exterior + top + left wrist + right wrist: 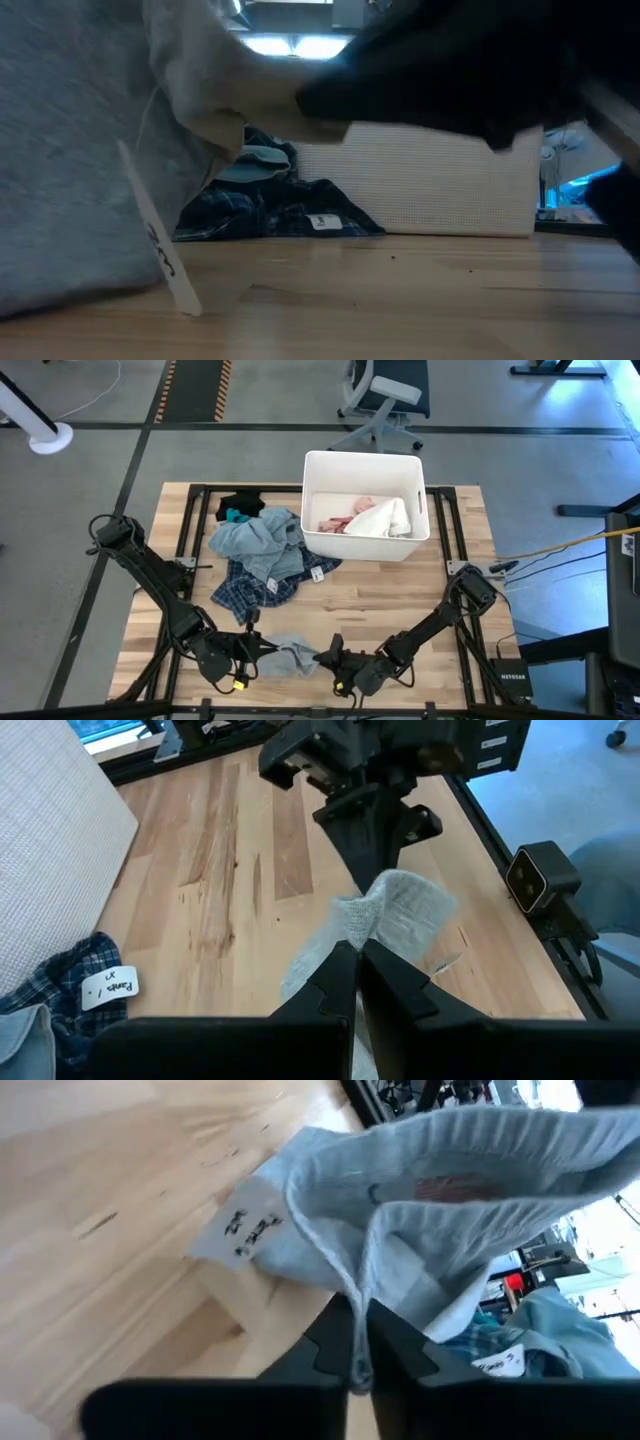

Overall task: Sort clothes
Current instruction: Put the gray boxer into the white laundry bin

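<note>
Both arms work at the near edge of the desk, where a small light grey garment lies between them. The left gripper has its jaws pinching 1 end of it; the right gripper has its jaws pressed together on the opposite edge. To do this well, lift both ends evenly, keep the cloth taut, and clear the plaid pile before heading for the white bin.
</note>
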